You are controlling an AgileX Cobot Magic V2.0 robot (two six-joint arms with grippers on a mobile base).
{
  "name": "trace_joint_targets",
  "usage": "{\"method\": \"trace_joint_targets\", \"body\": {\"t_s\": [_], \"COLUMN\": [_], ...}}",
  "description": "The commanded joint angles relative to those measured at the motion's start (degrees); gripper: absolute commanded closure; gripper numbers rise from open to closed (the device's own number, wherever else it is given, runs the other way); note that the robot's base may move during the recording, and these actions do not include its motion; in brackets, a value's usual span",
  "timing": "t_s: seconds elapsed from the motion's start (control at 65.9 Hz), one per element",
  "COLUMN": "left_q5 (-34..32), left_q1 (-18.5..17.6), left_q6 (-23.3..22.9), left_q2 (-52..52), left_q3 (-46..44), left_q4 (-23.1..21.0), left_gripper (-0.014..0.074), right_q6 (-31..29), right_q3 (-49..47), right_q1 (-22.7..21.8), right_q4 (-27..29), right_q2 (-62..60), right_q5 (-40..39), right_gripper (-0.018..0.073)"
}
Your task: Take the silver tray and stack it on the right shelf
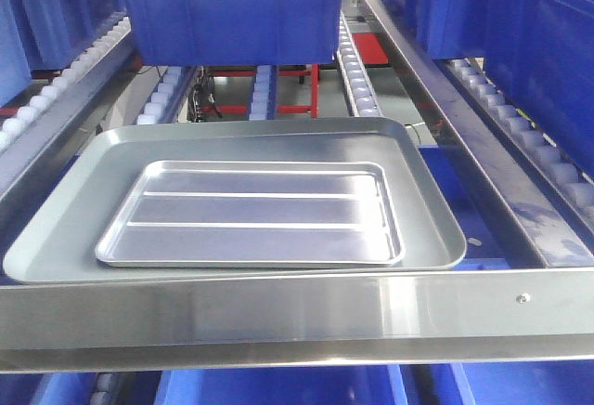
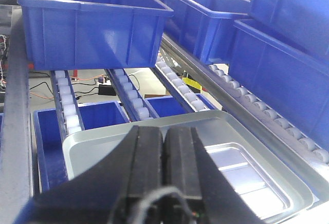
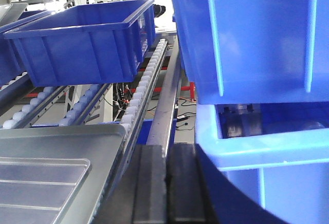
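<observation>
Starting at the jaws: in the left wrist view the left gripper (image 2: 164, 183) fills the bottom middle of the frame, and its two black fingers (image 2: 146, 167) are pressed together side by side with nothing between them. Same story in the right wrist view, where the right gripper (image 3: 165, 193) sits at the bottom centre, jaws closed flat against each other and holding nothing.

Just past the left gripper, lower right of that frame, you can see the silver tray (image 2: 241, 175) lying flat inside the grey tray (image 2: 103, 144). The front view shows it best: the silver tray (image 1: 255, 215) is in the middle of the frame, ribs running left to right, sitting on the flat bottom of the bigger grey tray (image 1: 56, 238), whose rim goes all the way around it. The grey tray rests on the roller rack (image 1: 357, 61), right behind the wide front bar (image 1: 297, 307) that crosses the bottom of the frame.

Further out, a blue bin (image 1: 227, 10) sits on the rollers at the top centre, more blue bins (image 1: 520, 15) run up the upper right, and another shows through below the bar. In the right wrist view a big blue bin (image 3: 247, 39) fills the upper right, stacked on a lighter blue one (image 3: 267, 147).
</observation>
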Motion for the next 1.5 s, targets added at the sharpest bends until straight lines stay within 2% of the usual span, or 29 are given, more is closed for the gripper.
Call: {"method": "trace_joint_targets", "body": {"t_s": [0.0, 0.106, 0.137, 0.182, 0.228, 0.258, 0.303, 0.364, 0.486, 0.546, 0.607, 1.487], "left_q5": [-4.5, -5.5, -5.2, -5.1, -4.2, -3.8, -2.7, -1.0, 5.8, 9.6, 9.6, 9.7], "left_q1": [-0.4, -0.4, -0.2, 1.0, 2.4, 3.7, 6.3, 10.0, 16.9, 19.2, 20.7, 21.0], "left_q6": [0.1, 0.1, 0.1, 0.1, 0.5, 2.6, 8.8, 13.1, 14.6, 14.7, 14.7, 14.7], "left_q2": [0.2, -0.2, -0.9, -2.8, -5.4, -7.7, -11.8, -17.2, -25.6, -28.0, -28.6, -28.6], "left_q3": [-1.5, -0.1, 0.8, 2.4, 4.0, 5.3, 7.4, 9.5, 11.7, 12.0, 12.7, 12.7], "left_q4": [-0.1, -0.5, -2.5, -8.6, -8.2, -8.3, -8.7, -9.2, -11.2, -11.2, -11.7, -11.7], "left_gripper": [0.0687, 0.0687, 0.0687, 0.0689, 0.0689, 0.0689, 0.0689, 0.0689, 0.0689, 0.0689, 0.0689, 0.0689], "right_q6": [-0.7, -0.7, -0.7, -0.7, -0.7, -0.7, -0.7, -0.7, -0.7, -0.7, -0.7, -0.7], "right_q3": [-0.1, -0.1, -0.1, -0.1, -0.1, -0.1, -0.1, -0.1, -0.1, -0.1, -0.1, -0.1], "right_q1": [-0.4, -0.4, -0.4, -0.4, -0.4, -0.4, -0.4, -0.4, -0.4, -0.4, -0.4, -0.4], "right_q4": [0.0, 0.0, 0.0, 0.0, 0.0, 0.0, 0.0, 0.0, 0.0, 0.0, 0.0, 0.0], "right_q2": [-1.0, -1.0, -1.0, -1.0, -1.0, -1.0, -1.0, -1.0, -1.0, -1.0, -1.0, -1.0], "right_q5": [-4.7, -4.7, -4.7, -4.7, -4.7, -4.7, -4.7, -4.7, -4.7, -4.7, -4.7, -4.7], "right_gripper": [0.0508, 0.0508, 0.0508, 0.0508, 0.0508, 0.0508, 0.0508, 0.0508, 0.0508, 0.0508, 0.0508, 0.0508]}}
